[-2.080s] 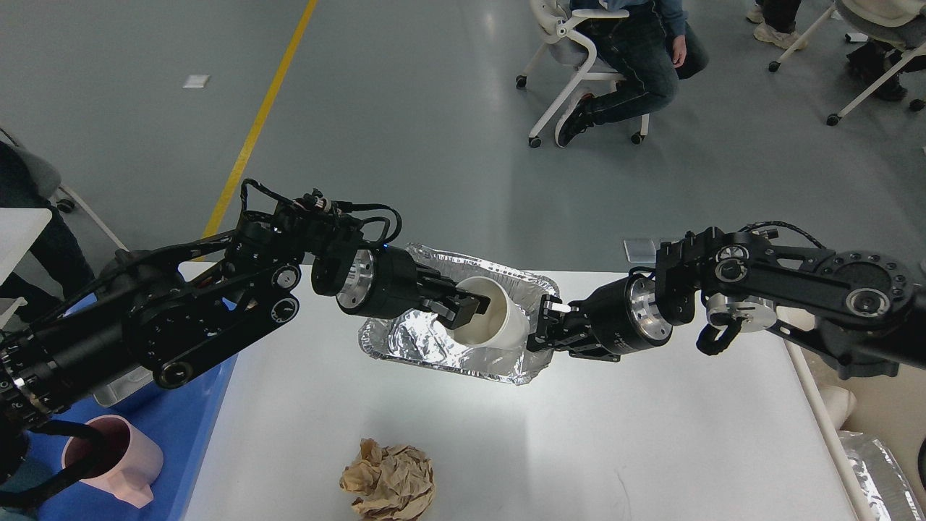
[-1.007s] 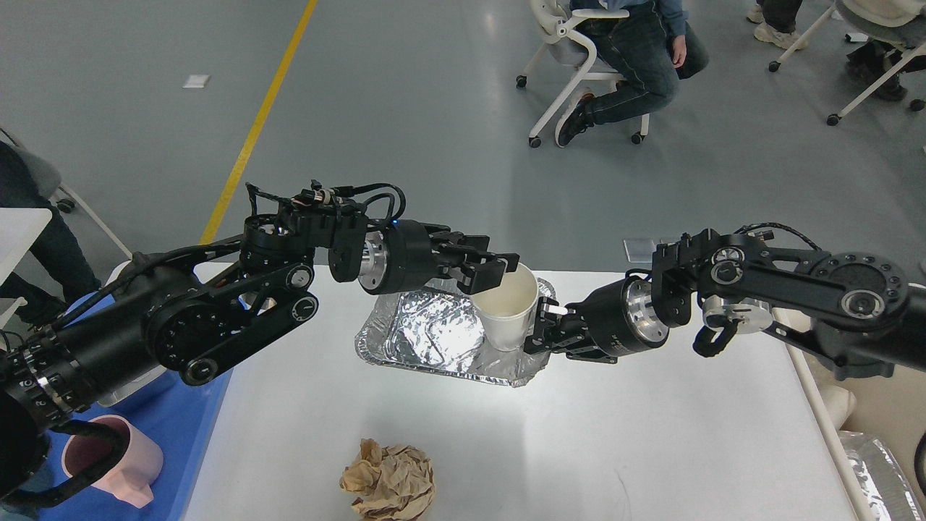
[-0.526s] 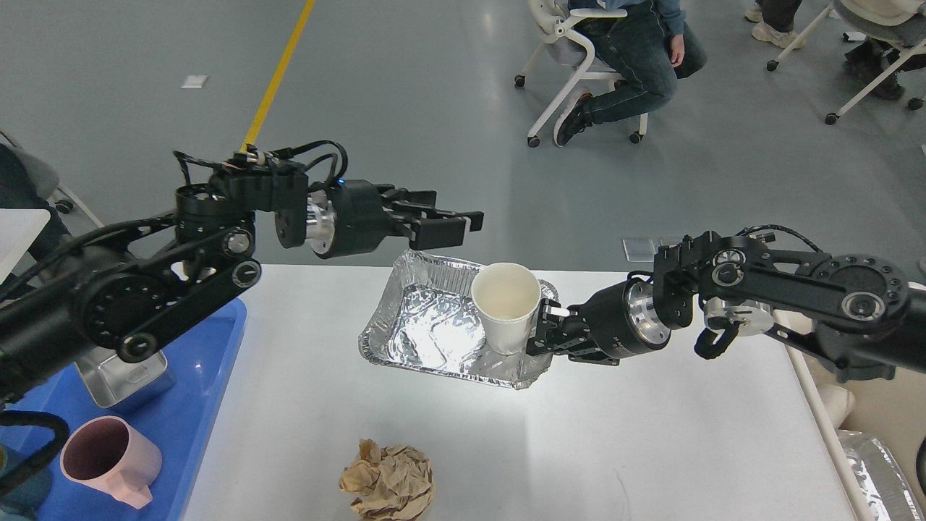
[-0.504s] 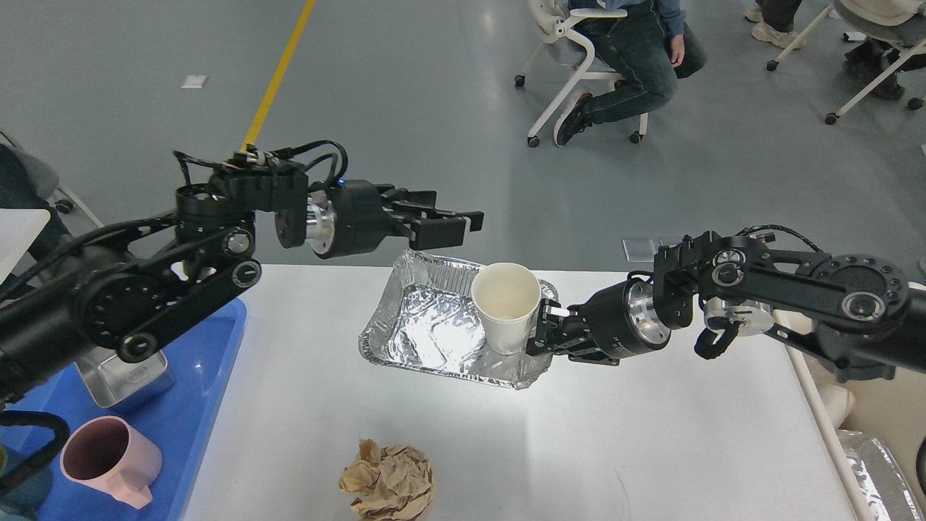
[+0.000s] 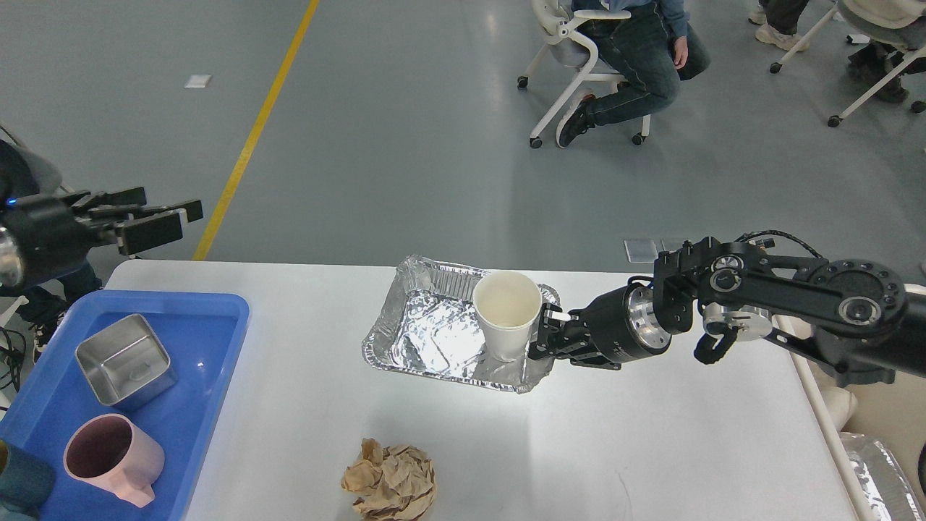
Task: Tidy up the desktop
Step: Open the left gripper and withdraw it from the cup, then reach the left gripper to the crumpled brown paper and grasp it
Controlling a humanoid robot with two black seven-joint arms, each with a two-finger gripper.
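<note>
The white desktop [image 5: 651, 434] bears a crinkled foil tray [image 5: 427, 340] at its far middle. A white paper cup [image 5: 506, 312] stands upright in the tray's right end. A crumpled brown paper ball [image 5: 391, 481] lies near the front edge. My right gripper [image 5: 544, 339] is at the tray's right rim, just right of the cup, and looks shut on that rim. My left gripper [image 5: 155, 217] is open and empty, up at the far left beyond the desktop's corner.
A blue plastic tray [image 5: 210, 318] on the left holds a square steel container [image 5: 126, 358] and a pink mug [image 5: 108, 456]. More foil [image 5: 879, 463] shows past the right edge. People sit on wheeled chairs [image 5: 579, 65] on the floor behind.
My left gripper stood the cup upright in the foil tray, let go of it and drew far back to the left. The right gripper stayed at the tray's rim.
</note>
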